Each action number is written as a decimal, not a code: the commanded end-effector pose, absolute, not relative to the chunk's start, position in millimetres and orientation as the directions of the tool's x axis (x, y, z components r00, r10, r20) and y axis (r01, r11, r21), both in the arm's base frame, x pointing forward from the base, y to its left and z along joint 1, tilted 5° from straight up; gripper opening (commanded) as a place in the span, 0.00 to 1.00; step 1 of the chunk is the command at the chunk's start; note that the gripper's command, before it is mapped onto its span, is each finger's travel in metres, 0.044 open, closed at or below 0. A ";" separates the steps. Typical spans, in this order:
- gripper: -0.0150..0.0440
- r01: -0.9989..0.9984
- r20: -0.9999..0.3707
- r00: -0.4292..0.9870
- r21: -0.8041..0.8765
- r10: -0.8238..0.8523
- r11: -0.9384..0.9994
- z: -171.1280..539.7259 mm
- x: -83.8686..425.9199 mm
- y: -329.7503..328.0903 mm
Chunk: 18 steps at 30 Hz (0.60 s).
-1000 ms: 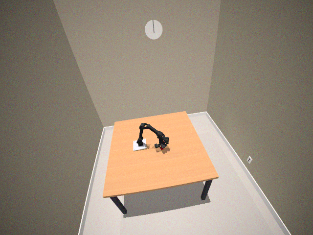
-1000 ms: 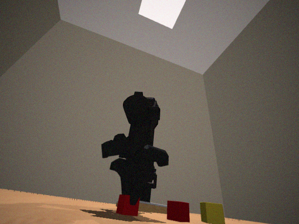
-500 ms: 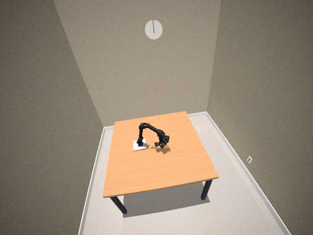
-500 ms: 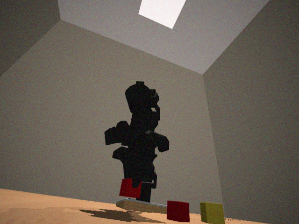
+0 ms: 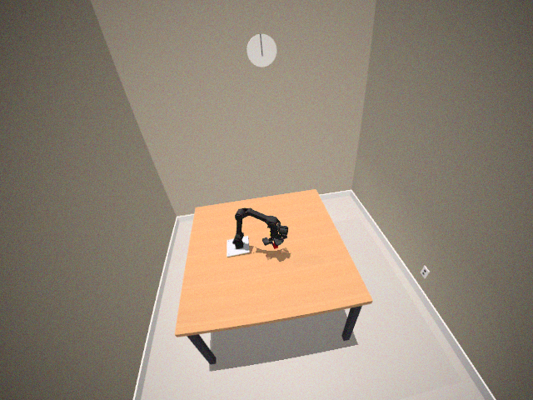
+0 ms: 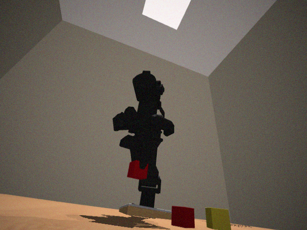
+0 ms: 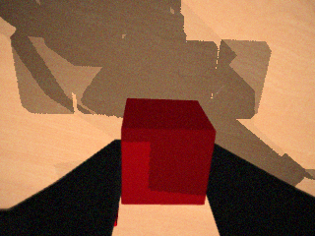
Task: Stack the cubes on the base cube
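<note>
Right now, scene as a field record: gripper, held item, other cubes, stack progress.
gripper: shut on red cube
held cube: red cube, lifted above the table
second red cube: on the table, untouched
yellow-green cube: on the table, beside the second red cube, nothing on top
arm base: on a white plate
stack progress: no cube placed yet
</note>
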<state>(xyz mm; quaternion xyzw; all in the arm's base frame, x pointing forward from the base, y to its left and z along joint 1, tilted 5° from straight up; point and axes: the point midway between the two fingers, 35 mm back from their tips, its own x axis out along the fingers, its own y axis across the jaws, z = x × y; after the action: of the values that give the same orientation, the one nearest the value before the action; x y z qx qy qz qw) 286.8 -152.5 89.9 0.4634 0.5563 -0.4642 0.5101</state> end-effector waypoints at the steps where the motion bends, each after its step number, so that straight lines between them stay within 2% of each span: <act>1: 0.43 0.989 -0.999 -0.039 -0.034 0.032 0.144 109.8 286.7 -153.3; 10: 0.43 0.989 -0.999 -0.039 -0.034 0.031 0.147 120.9 285.6 -152.3; 18: 0.43 0.948 -0.999 -0.032 -0.022 0.024 0.317 117.1 296.9 -133.2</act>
<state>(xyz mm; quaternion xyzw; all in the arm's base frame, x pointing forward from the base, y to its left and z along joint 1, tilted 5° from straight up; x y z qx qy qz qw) 291.8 -142.0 117.4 0.4376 0.5732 -0.4362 0.5382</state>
